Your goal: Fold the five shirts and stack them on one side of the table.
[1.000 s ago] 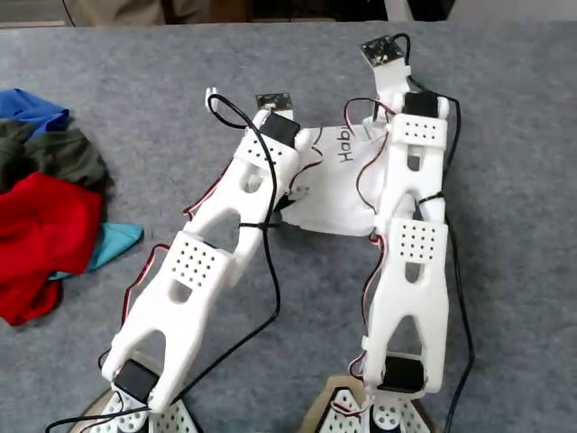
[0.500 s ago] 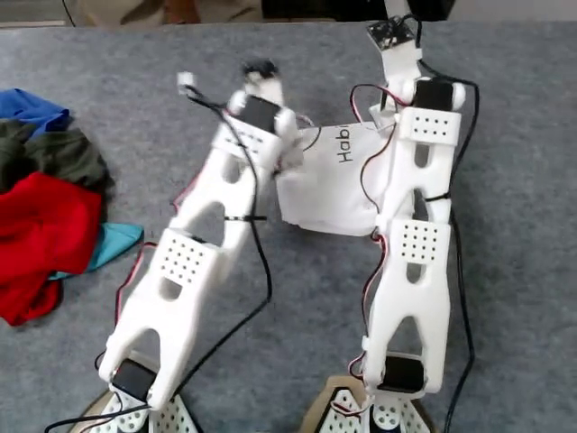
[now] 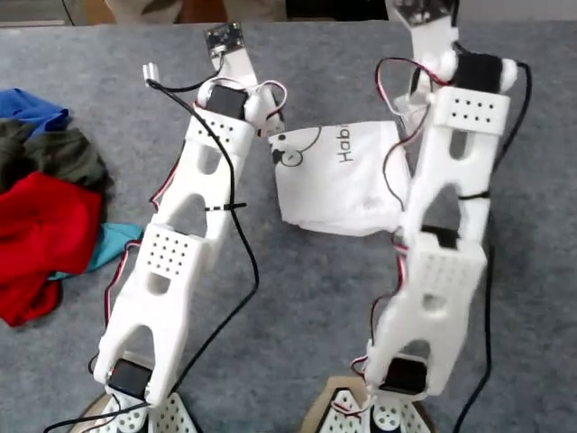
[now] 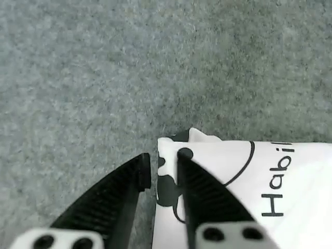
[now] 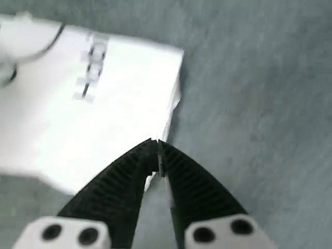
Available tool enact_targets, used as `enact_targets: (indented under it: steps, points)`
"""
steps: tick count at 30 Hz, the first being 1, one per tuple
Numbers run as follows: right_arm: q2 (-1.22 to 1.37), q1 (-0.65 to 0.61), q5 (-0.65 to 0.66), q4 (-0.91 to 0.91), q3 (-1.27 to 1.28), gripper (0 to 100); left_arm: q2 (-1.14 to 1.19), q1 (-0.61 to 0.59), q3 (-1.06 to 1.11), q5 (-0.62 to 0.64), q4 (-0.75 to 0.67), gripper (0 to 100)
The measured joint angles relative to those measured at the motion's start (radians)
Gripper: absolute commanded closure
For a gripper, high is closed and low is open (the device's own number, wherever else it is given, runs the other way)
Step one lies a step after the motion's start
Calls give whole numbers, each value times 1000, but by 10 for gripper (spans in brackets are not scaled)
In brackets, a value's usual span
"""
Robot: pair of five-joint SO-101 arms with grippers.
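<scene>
We see the white shirt (image 3: 338,180) folded into a rough rectangle near the middle of the table (image 3: 541,135). It lies flat on the grey felt-like surface, with its black drawing and lettering facing up. The left arm (image 3: 180,262) stretches from the near edge to the shirt's far corner on the side facing the pile. The right arm (image 3: 442,244) rises along the shirt's opposite edge.

In the left wrist view, the left gripper (image 4: 163,166) sits at the printed corner of the white shirt (image 4: 249,207). Its two black fingers (image 4: 199,189) are only a narrow gap apart, and the shirt's edge runs through that gap. One finger is over the cloth and the other over the bare table. We cannot tell whether the tips touch the fabric.

In the right wrist view, the right gripper (image 5: 156,148) has its fingers closed tip to tip, right at the side edge of the white shirt (image 5: 88,104). A sliver of white shows between the fingers lower down. We cannot tell whether any cloth is pinched.

Well away from the white shirt, at the table's left edge, lies a loose pile of unfolded shirts. A blue shirt (image 3: 32,106) lies farthest back, with a dark green shirt (image 3: 50,153) next to it. A red shirt (image 3: 45,234) is in front, and a teal shirt (image 3: 113,244) pokes out from under the red one.
</scene>
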Motion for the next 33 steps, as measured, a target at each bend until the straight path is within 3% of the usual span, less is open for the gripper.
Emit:
enact_targets:
  steps: [3, 9, 16, 21, 29, 33]
  points:
    - [-184, 0, 0, -11, 282, 983, 25, 8, 0, 0, -3, 816]
    - [-486, 0, 0, -83, 735, 852, 49, 9, 0, -2, 46, 731]
    - [-559, 12, -26, -104, 993, 813, 49, 9, 6, -2, 61, 718]
    - [-511, 12, -242, -196, 999, 753, 81, 8, 6, -2, 61, 718]
    - [-407, 12, -764, -341, 1002, 638, 157, 8, 6, 2, 44, 719]
    - [-334, -6, -870, -396, 1005, 638, 158, 8, 6, -2, 15, 752]
